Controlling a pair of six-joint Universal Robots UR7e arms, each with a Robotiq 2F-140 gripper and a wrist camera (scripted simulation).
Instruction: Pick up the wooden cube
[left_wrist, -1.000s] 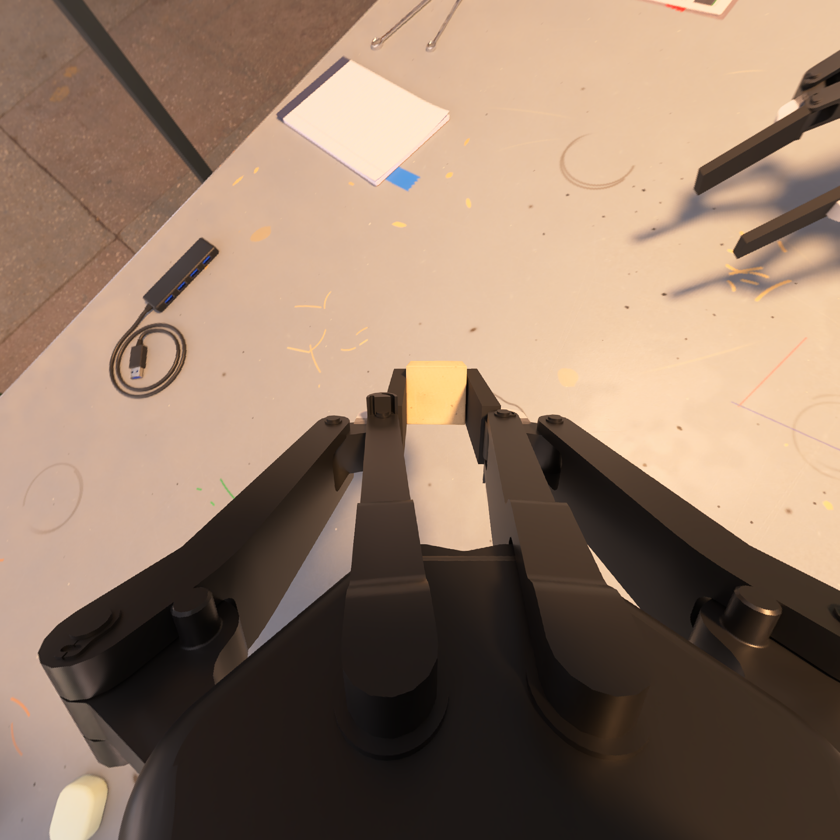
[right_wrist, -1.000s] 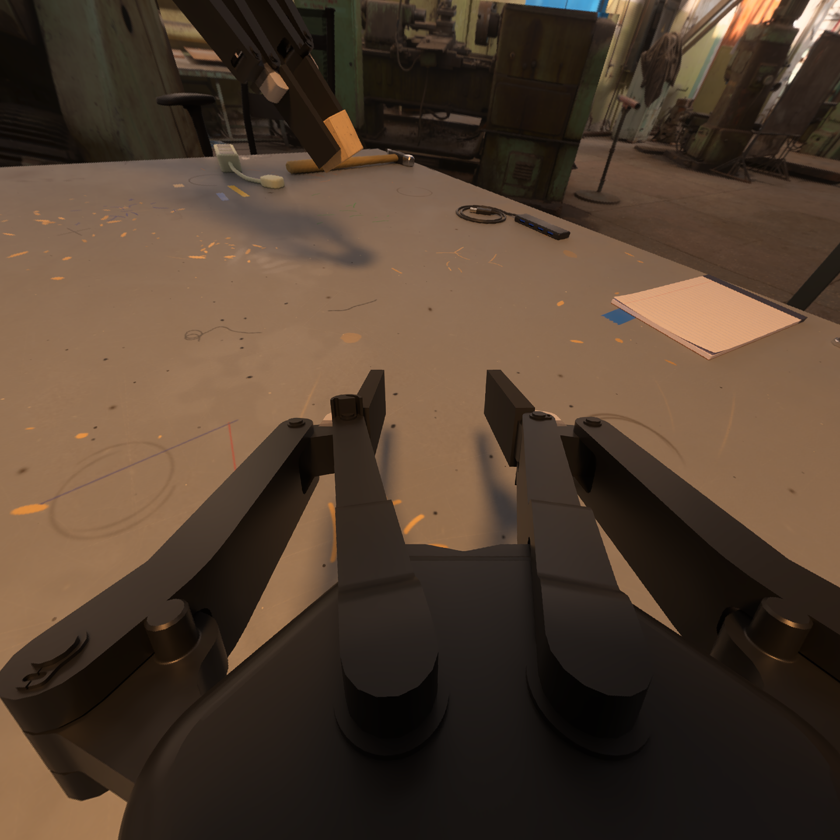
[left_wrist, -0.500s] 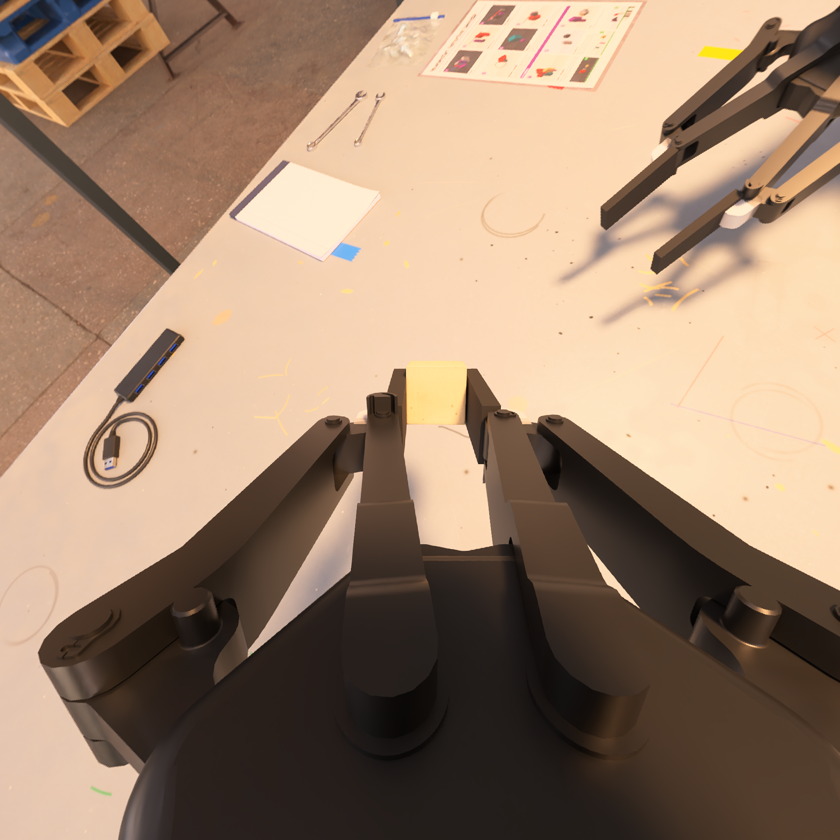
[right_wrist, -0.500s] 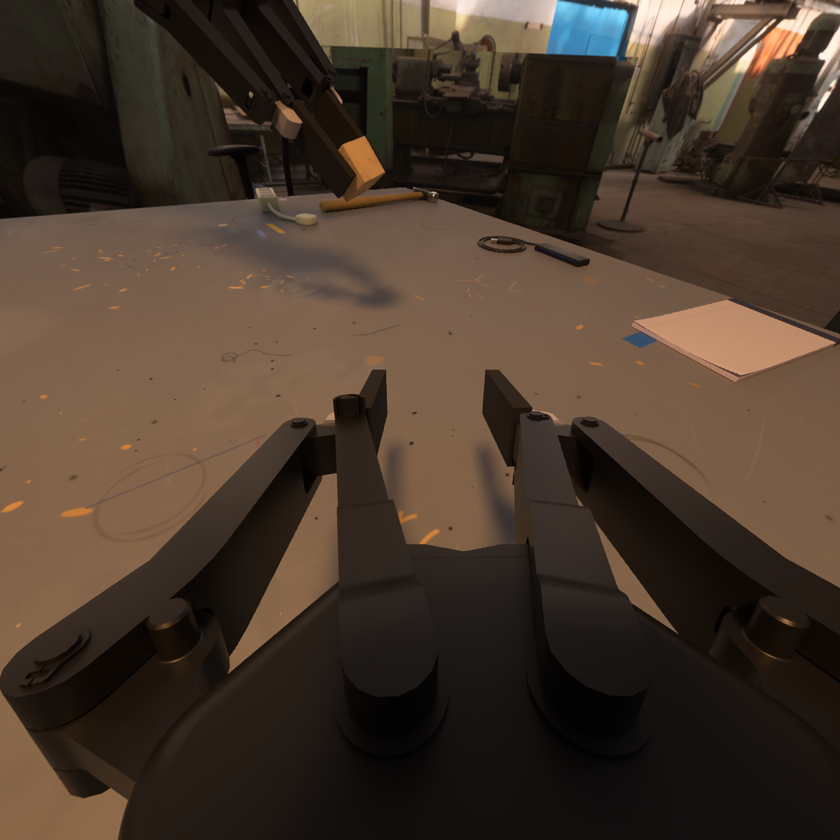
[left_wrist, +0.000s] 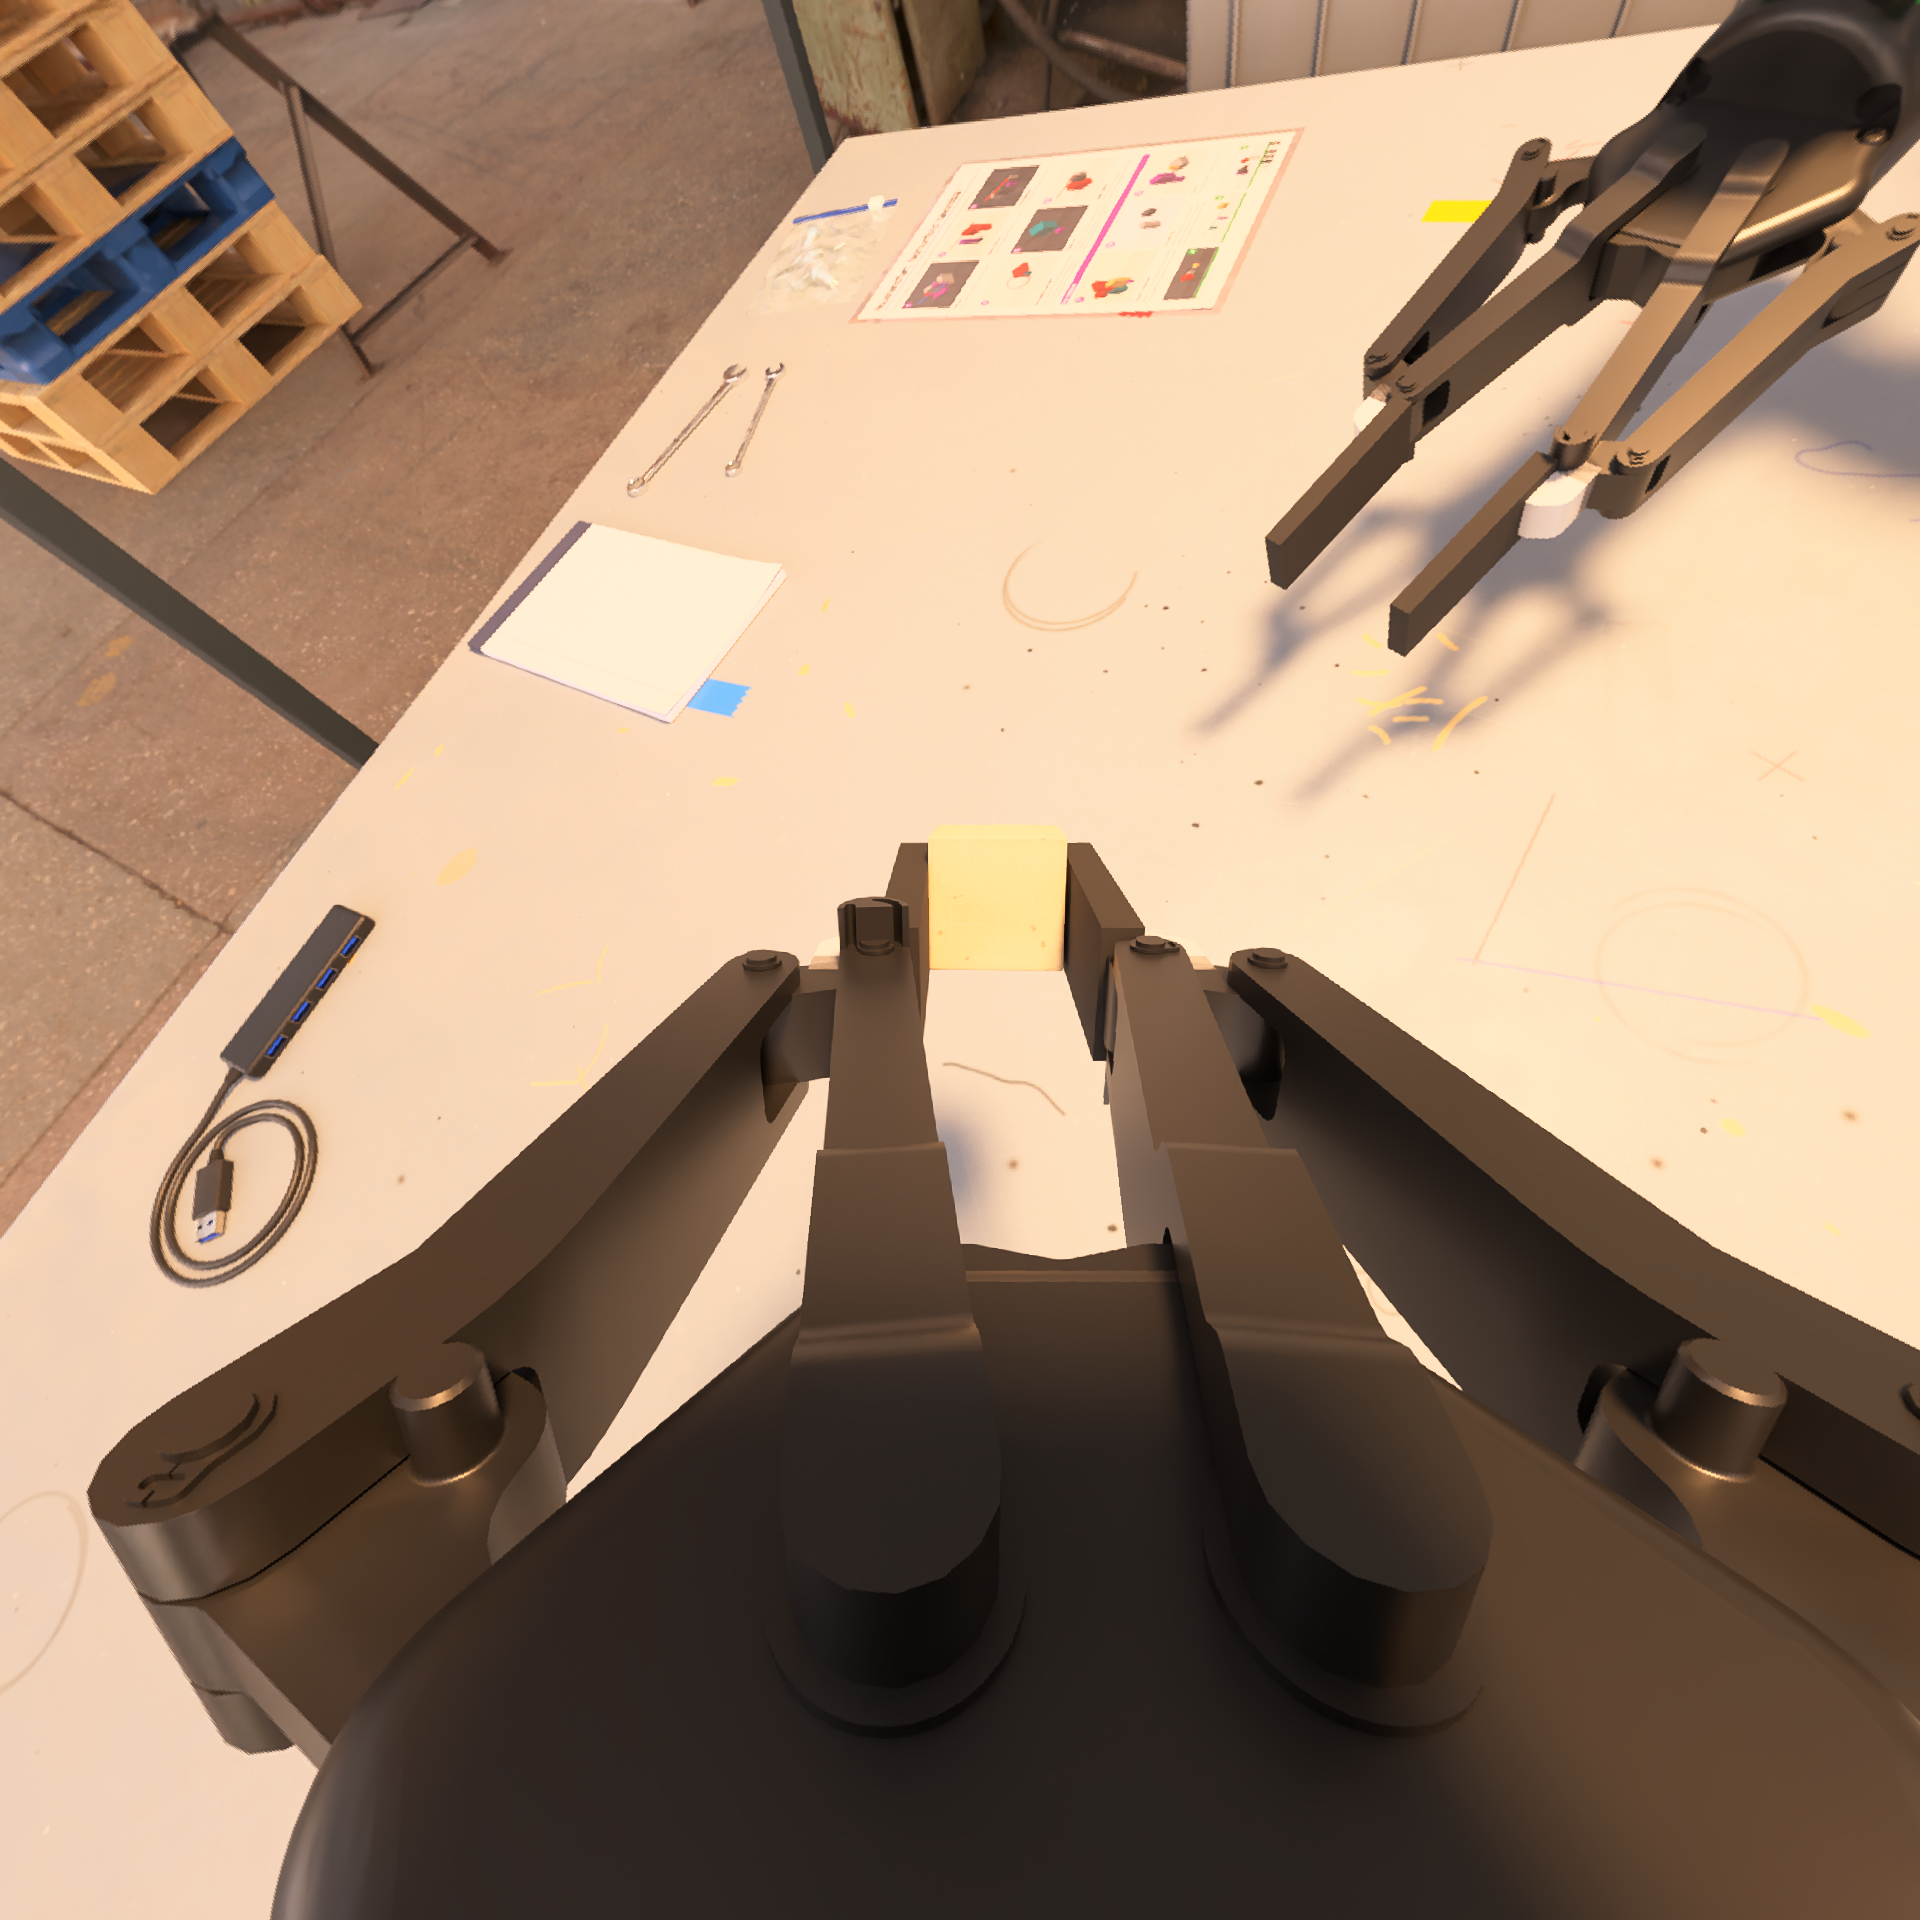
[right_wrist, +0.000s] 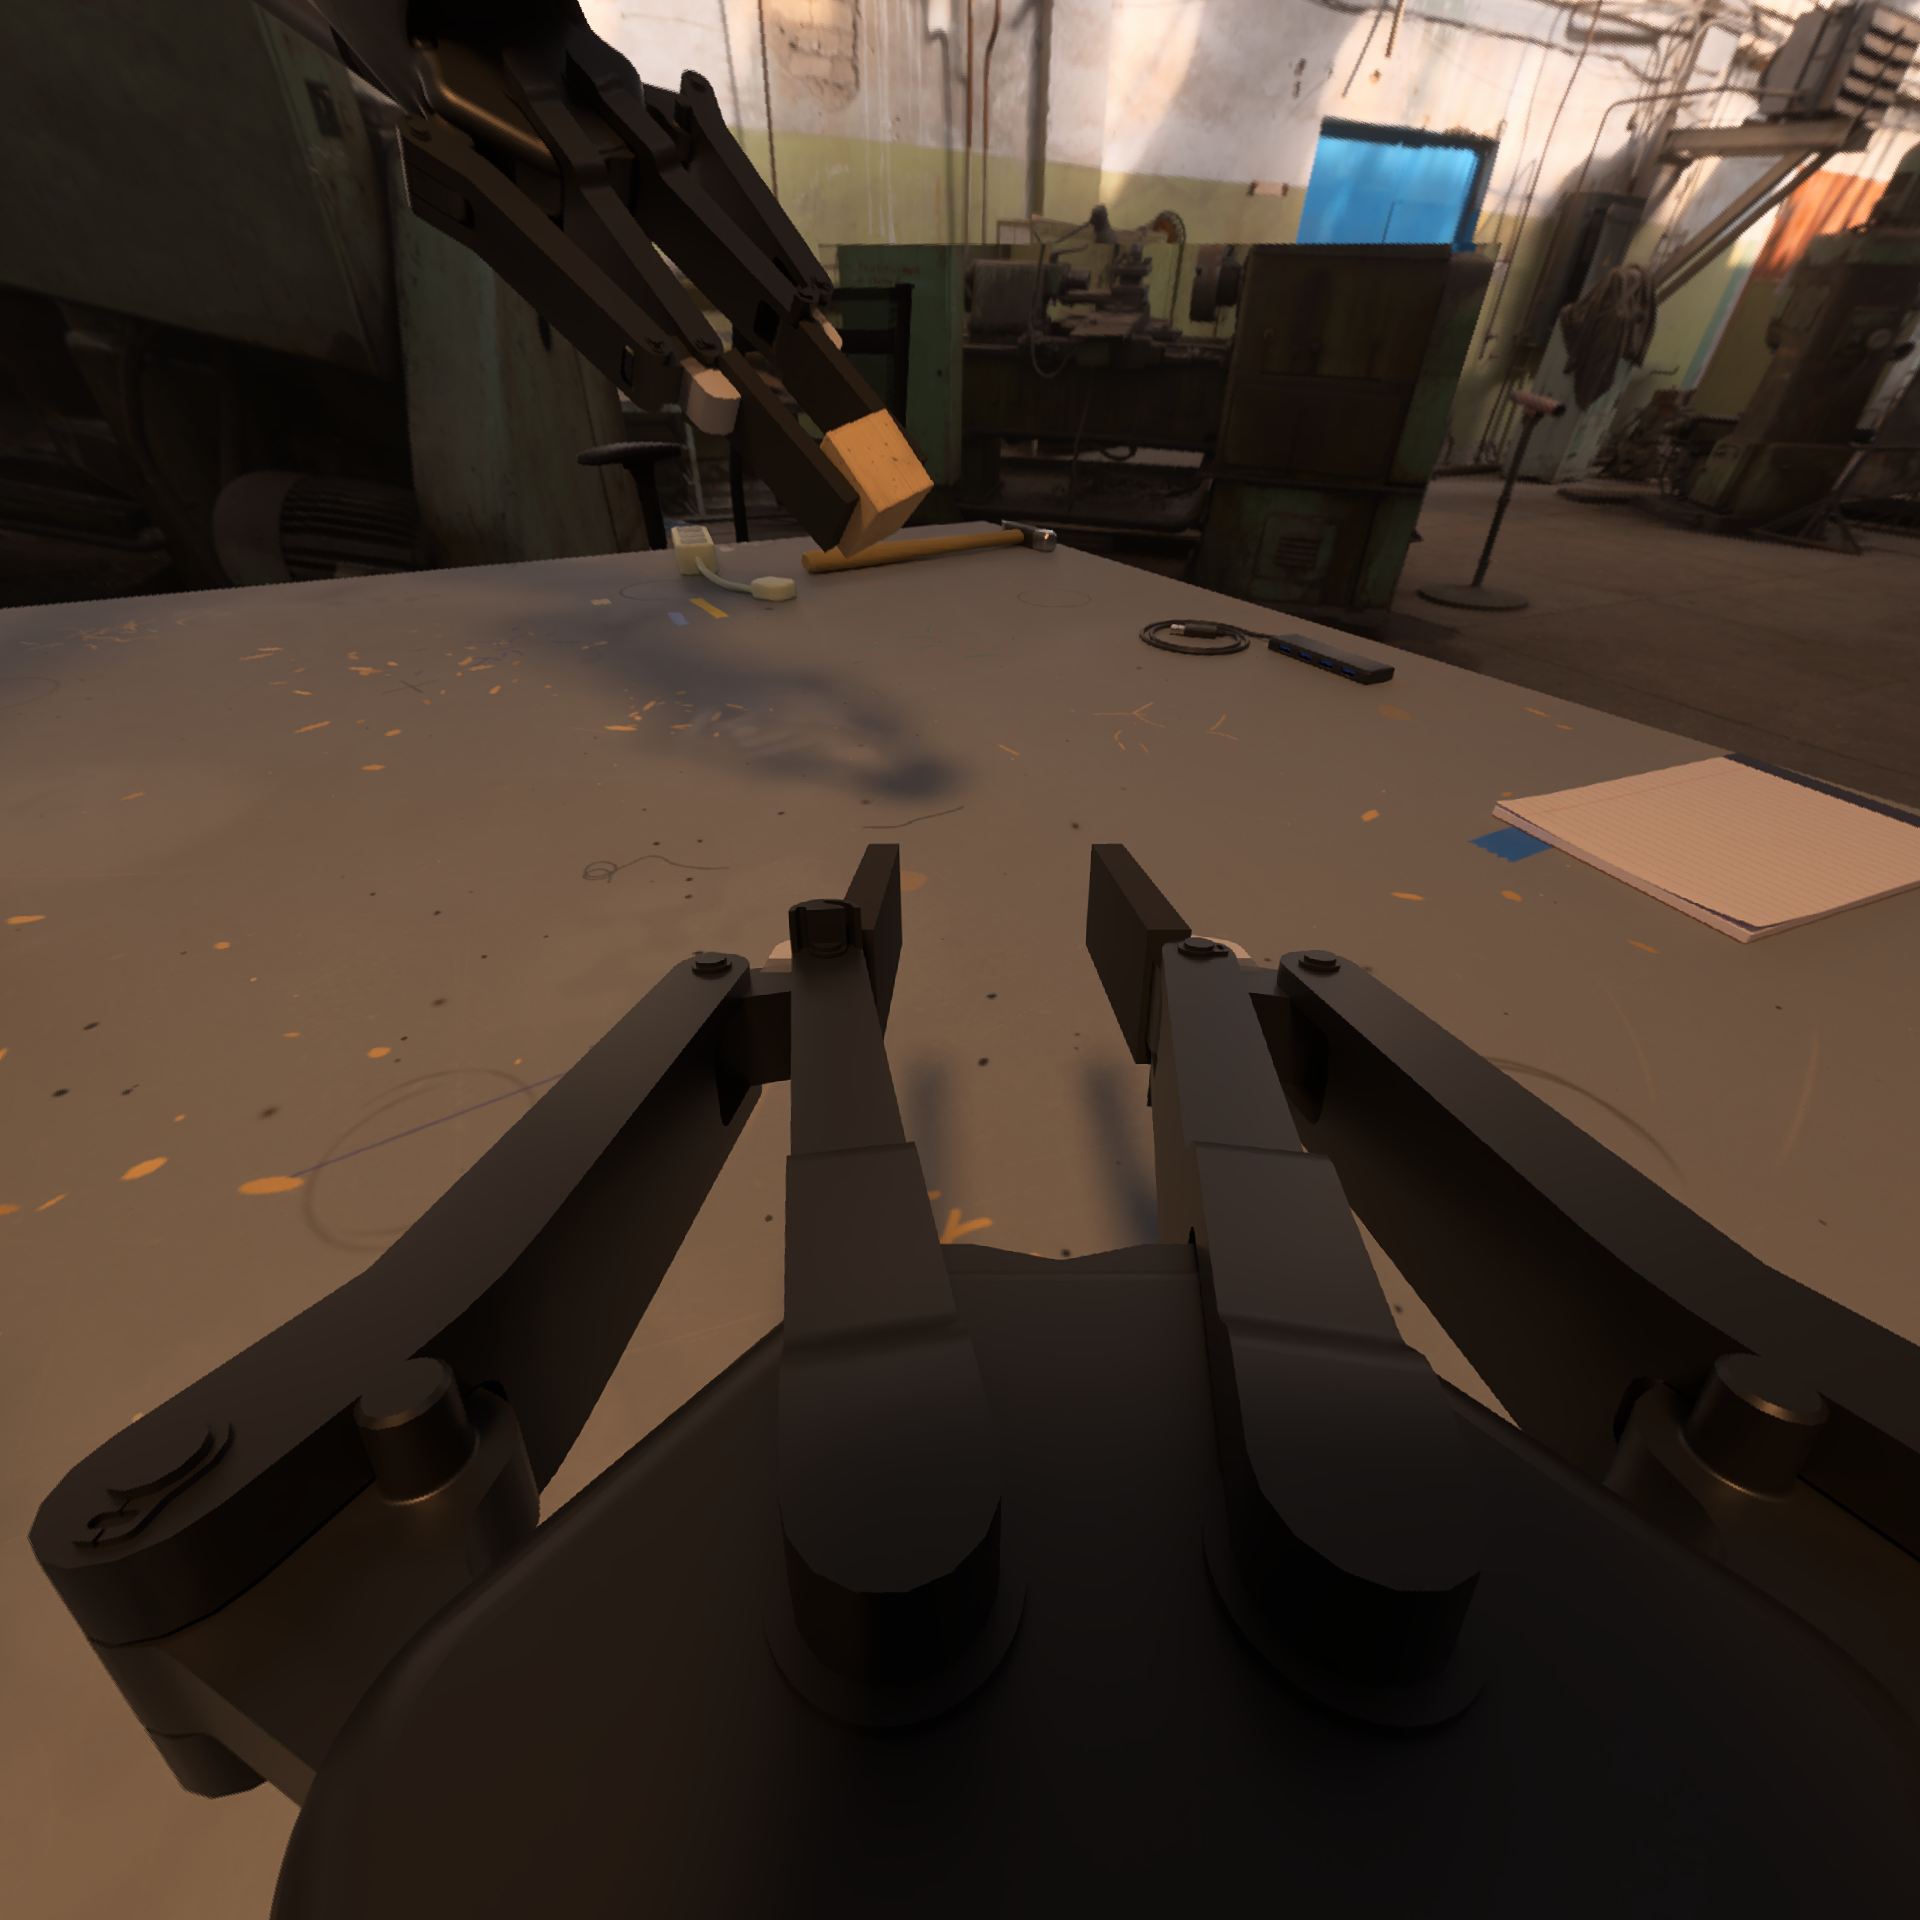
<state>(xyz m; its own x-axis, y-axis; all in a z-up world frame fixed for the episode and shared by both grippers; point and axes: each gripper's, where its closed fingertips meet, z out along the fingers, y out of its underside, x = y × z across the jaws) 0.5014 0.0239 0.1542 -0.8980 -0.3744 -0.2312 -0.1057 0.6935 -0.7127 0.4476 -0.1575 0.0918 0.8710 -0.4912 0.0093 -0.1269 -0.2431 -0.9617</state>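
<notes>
My left gripper (left_wrist: 995, 883) is shut on the pale wooden cube (left_wrist: 995, 902), which sits between its two fingertips, well above the white table (left_wrist: 1039, 727). In the right wrist view the same cube (right_wrist: 878, 480) shows at the tip of the left gripper (right_wrist: 868, 494), held high over the table at the far left. My right gripper (right_wrist: 992, 894) is open and empty, low over the table; it also shows in the left wrist view (left_wrist: 1340, 592) at the upper right.
On the table lie a white notepad (left_wrist: 634, 613), two wrenches (left_wrist: 707, 421), a printed sheet (left_wrist: 1070, 223), a small plastic bag (left_wrist: 821, 260) and a USB hub with a coiled cable (left_wrist: 291, 992). A hammer (right_wrist: 925, 548) and a white adapter (right_wrist: 727, 566) lie at the far edge. Wooden pallets (left_wrist: 135, 291) stand on the floor.
My left gripper has risen with the cube in it, so the table looks farther below and more of it shows. The right gripper has stayed open and has hardly moved.
</notes>
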